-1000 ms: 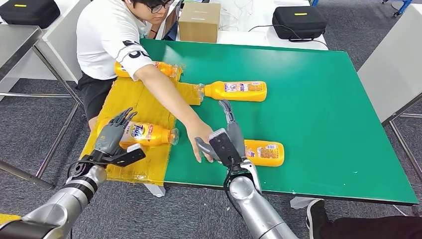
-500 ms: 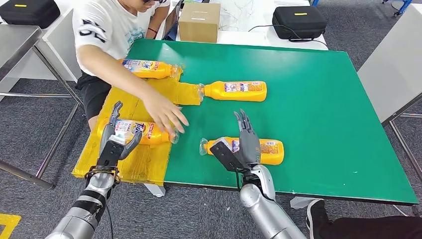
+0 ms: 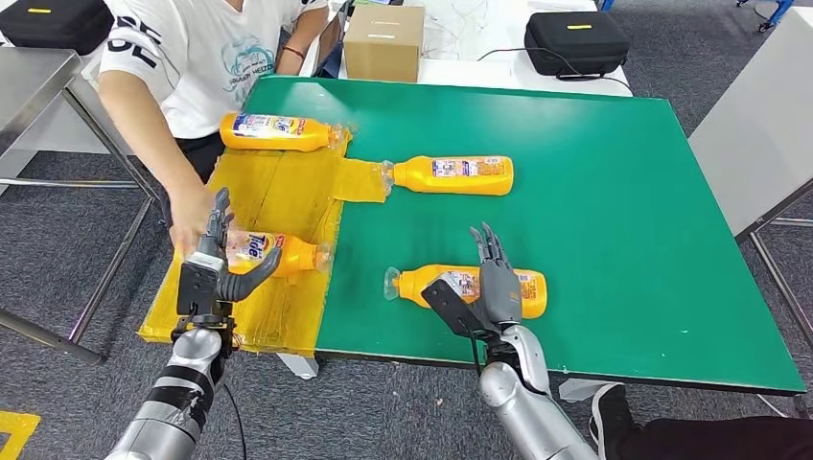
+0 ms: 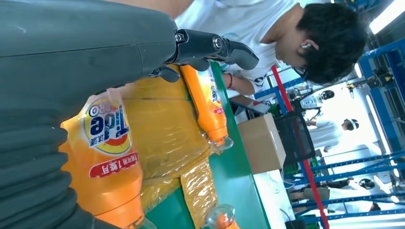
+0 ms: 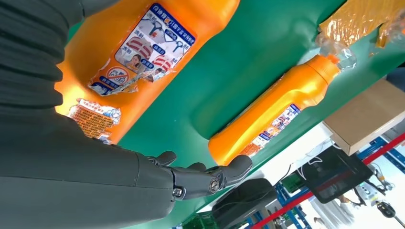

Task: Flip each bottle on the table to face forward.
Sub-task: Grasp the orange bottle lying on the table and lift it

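Several orange detergent bottles lie on their sides. A Tide-labelled bottle [image 3: 278,255] [image 4: 107,157] rests on the yellow sheet [image 3: 288,192]; my left hand [image 3: 217,271] [image 4: 71,57] sits over its base end with fingers straight, gripping nothing. A person's hand [image 3: 190,224] touches that same end. On the green table [image 3: 614,211], a bottle [image 3: 431,285] [image 5: 143,43] shows its back label; my right hand [image 3: 496,284] [image 5: 71,157] hovers over it, fingers extended. Two more bottles lie farther off, one [image 3: 458,174] [image 5: 272,119] mid-table and one [image 3: 275,131] [image 4: 205,102] on the sheet.
The person in a white shirt [image 3: 206,53] sits at the table's far left corner. A cardboard box [image 3: 383,43] and a black case [image 3: 575,43] sit beyond the far edge. A metal table [image 3: 34,77] stands at the left.
The person's arm has pulled back from the near-right bottle to the Tide bottle's base, which slid slightly left. My right hand moved right over its bottle; my left hand turned upright.
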Available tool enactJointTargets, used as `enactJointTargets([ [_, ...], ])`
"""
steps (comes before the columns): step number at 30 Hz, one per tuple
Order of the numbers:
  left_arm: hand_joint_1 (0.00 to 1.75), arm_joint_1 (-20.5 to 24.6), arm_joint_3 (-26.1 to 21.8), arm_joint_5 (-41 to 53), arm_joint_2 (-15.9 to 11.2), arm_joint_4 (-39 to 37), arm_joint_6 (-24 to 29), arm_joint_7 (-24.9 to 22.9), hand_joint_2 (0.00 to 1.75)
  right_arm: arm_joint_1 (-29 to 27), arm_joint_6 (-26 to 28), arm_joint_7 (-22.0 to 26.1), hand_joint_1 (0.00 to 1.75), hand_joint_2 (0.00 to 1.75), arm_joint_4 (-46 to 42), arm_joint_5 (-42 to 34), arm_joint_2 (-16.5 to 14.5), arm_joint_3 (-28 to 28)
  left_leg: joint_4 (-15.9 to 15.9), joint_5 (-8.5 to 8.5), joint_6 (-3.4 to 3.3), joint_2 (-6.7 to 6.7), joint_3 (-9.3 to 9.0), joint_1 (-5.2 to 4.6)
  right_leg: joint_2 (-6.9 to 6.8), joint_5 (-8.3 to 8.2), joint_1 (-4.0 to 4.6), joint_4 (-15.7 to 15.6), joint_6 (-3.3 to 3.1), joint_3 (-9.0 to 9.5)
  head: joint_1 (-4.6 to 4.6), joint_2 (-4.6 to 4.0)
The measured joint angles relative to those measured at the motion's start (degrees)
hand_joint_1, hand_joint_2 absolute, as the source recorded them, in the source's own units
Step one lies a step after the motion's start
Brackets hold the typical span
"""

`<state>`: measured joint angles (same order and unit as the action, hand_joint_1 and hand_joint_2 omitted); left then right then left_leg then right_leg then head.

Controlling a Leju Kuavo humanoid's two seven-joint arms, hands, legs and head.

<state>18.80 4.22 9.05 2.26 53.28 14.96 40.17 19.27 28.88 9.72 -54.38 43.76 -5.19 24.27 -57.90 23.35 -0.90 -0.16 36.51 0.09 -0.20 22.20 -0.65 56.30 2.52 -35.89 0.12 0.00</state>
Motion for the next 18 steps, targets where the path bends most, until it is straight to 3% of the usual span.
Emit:
enactJointTargets([
  [8,0.00,0.05,-2.04,0.96,2.25,0.01,-6.95,0.00,1.75,0.02,-5.15,-2.66,0.00,1.75,0.37,3.11,1.04,-1.54,0.00,0.00,0.00,-0.02,0.01,-0.03,-0.01,0.00,-0.04,-0.01,0.01,0.01,-0.01,0.00],
  [18,0.00,1.13,-3.55,2.96,4.44,-0.08,-13.23,0.00,1.75,5.15,-17.85,-6.12,0.00,1.75,7.62,8.40,4.78,-3.44,-0.01,0.00,-0.01,0.00,-0.08,-0.03,0.00,-0.02,-0.03,-0.02,0.02,0.08,-0.02,0.00],
])
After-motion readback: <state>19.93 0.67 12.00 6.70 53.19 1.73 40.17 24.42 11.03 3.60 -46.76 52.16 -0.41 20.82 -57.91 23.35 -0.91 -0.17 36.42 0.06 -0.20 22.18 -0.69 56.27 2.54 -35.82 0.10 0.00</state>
